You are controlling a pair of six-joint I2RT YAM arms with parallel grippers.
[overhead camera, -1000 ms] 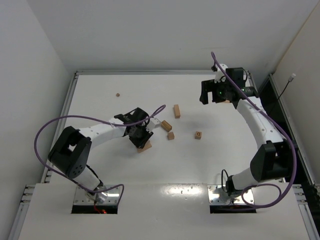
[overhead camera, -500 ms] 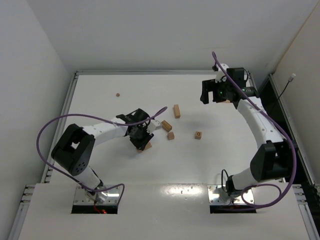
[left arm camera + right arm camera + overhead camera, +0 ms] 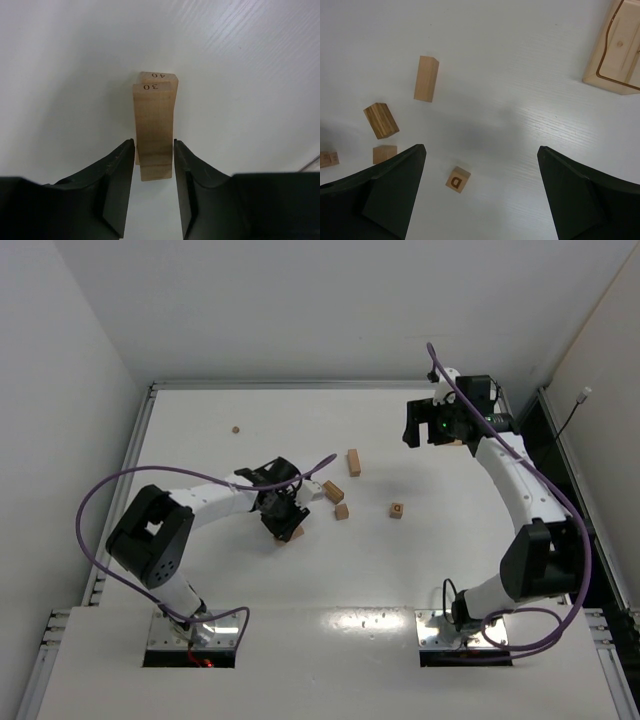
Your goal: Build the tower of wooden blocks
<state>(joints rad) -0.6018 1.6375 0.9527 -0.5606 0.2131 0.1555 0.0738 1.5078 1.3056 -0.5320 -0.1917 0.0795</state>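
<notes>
In the left wrist view two oblong wooden blocks lie stacked on the table, one marked "30" on top of one marked "40". My left gripper has its jaws slightly open around the top block's near end. In the top view this gripper sits over the small stack left of centre. My right gripper is wide open and empty, held high at the far right. Below it lies a cube marked "D".
Loose blocks lie mid-table: a bar, a darker block, a small cube and the D cube. A tiny brown bead lies at the far left. A pale-wood tray is at the far right.
My left gripper has shifted slightly right and nearer over the stack. The right arm has barely moved.
</notes>
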